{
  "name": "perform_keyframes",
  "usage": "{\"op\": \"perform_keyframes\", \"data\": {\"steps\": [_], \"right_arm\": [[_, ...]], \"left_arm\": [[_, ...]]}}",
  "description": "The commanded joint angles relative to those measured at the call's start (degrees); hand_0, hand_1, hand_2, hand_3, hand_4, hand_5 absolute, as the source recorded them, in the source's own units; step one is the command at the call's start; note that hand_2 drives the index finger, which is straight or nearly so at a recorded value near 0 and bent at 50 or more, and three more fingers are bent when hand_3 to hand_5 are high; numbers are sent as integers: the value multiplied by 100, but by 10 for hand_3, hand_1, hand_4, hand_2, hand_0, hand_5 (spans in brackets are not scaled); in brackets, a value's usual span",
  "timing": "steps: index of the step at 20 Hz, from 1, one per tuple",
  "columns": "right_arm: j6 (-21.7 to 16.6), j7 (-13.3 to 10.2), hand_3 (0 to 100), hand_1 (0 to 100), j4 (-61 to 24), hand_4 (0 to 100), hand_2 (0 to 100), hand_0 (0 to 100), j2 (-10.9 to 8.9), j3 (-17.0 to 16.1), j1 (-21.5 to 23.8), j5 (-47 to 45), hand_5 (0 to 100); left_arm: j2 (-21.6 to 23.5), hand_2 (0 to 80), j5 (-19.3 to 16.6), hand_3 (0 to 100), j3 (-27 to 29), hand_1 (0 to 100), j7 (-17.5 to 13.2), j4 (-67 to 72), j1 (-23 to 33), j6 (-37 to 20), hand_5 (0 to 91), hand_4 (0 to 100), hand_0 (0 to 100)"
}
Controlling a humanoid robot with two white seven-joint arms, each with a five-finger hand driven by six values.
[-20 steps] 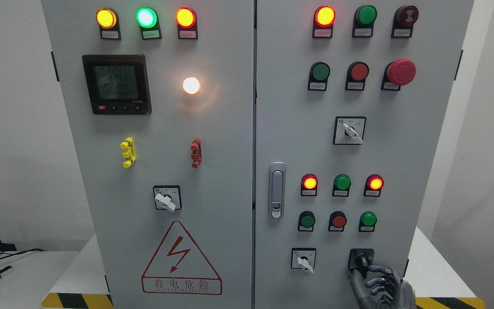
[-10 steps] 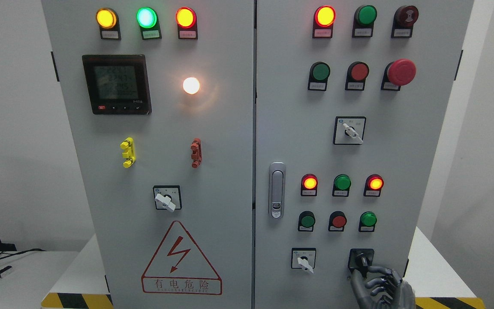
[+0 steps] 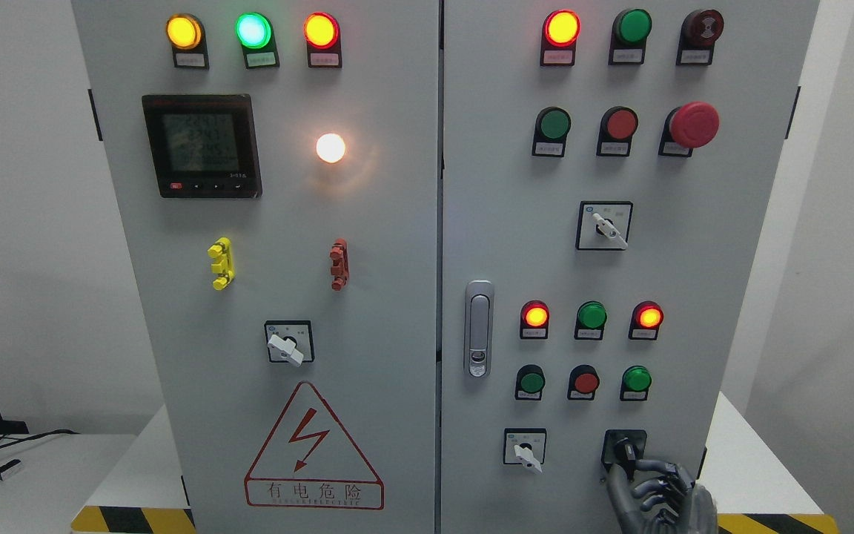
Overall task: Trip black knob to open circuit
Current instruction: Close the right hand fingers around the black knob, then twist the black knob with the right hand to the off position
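Observation:
The black knob [image 3: 624, 449] sits on a black square plate at the bottom right of the grey cabinet's right door [image 3: 501, 222]. Its handle slants from upper left down to lower right. My right hand [image 3: 629, 473] comes up from the bottom edge just below the knob. The thumb and the curled index finger [image 3: 653, 466] close on the lower end of the handle, and the other fingers are curled beneath. The hand hides the knob's lower tip. No left arm shows.
A white selector switch [image 3: 525, 449] sits left of the knob, with green and red buttons [image 3: 585, 382] and lit lamps above. A door latch [image 3: 478, 328] is by the centre seam. The cabinet stands on a white table [image 3: 753, 475] with a yellow-black striped edge.

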Motion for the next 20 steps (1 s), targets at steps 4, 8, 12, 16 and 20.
{"op": "perform_keyframes", "data": {"steps": [4, 8, 12, 16, 20], "right_arm": [[2, -1, 784, 740, 3, 848, 505, 296, 4, -88, -11, -7, 963], [2, 26, 790, 738, 3, 851, 516, 296, 4, -70, -11, -16, 964], [2, 17, 795, 736, 3, 858, 521, 297, 4, -70, -11, -25, 965], [2, 26, 803, 732, 3, 861, 534, 297, 4, -61, -20, -42, 966], [37, 26, 807, 729, 3, 864, 536, 297, 4, -44, -20, -60, 967]], "left_arm": [[-6, 0, -176, 0, 0, 389, -3, -3, 0, -3, 0, 0, 120], [-6, 0, -176, 0, 0, 389, -3, 6, 0, -3, 0, 0, 120], [3, 0, -176, 0, 0, 389, -3, 6, 0, -3, 0, 0, 120], [3, 0, -176, 0, 0, 389, -3, 6, 0, -3, 0, 0, 120], [3, 0, -176, 0, 0, 389, -3, 6, 0, -3, 0, 0, 120]]}}
